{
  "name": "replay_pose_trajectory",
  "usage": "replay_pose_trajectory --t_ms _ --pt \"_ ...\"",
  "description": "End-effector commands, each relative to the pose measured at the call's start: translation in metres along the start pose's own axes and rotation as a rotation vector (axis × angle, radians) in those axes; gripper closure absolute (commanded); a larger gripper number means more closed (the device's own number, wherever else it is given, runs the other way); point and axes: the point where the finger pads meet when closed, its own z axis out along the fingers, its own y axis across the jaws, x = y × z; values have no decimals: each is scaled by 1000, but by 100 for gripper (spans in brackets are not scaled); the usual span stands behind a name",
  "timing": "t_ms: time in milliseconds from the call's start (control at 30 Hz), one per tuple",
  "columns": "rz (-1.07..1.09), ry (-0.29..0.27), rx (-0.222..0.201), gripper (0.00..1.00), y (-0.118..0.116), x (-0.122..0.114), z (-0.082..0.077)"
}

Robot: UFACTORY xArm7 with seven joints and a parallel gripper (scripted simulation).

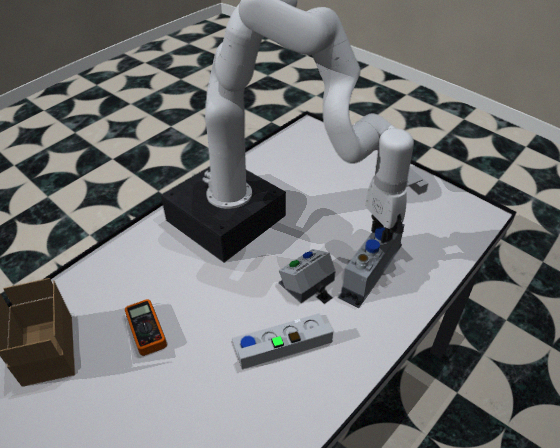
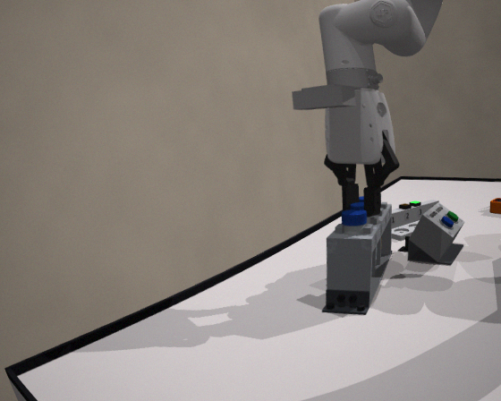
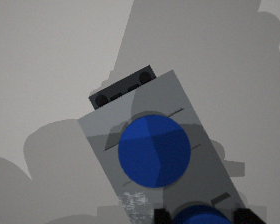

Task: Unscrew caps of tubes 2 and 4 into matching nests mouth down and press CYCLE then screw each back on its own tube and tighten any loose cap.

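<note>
now claw [image 2: 362, 204]: clamped on tube 2's blue cap [image 1: 379, 233], for screwing down
green lamp [image 1: 277, 341]: lit, so recapping is due

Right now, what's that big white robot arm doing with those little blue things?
The arm's fingers are clamped on a blue cap on one tube in the gray station. Another tube there stands open, and one loose cap sits in the tray, where the green lamp is lit.
</note>
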Motion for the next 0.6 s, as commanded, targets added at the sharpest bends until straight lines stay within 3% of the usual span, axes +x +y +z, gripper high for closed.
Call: replay_pose_trajectory --t_ms 0,133,167,567 --pt "114 -18 -12 100 1 1 -1" --pt "114 -18 -12 100 1 1 -1" --pt "114 -18 -12 54 1 1 -1" --pt "114 -18 -12 54 1 1 -2"
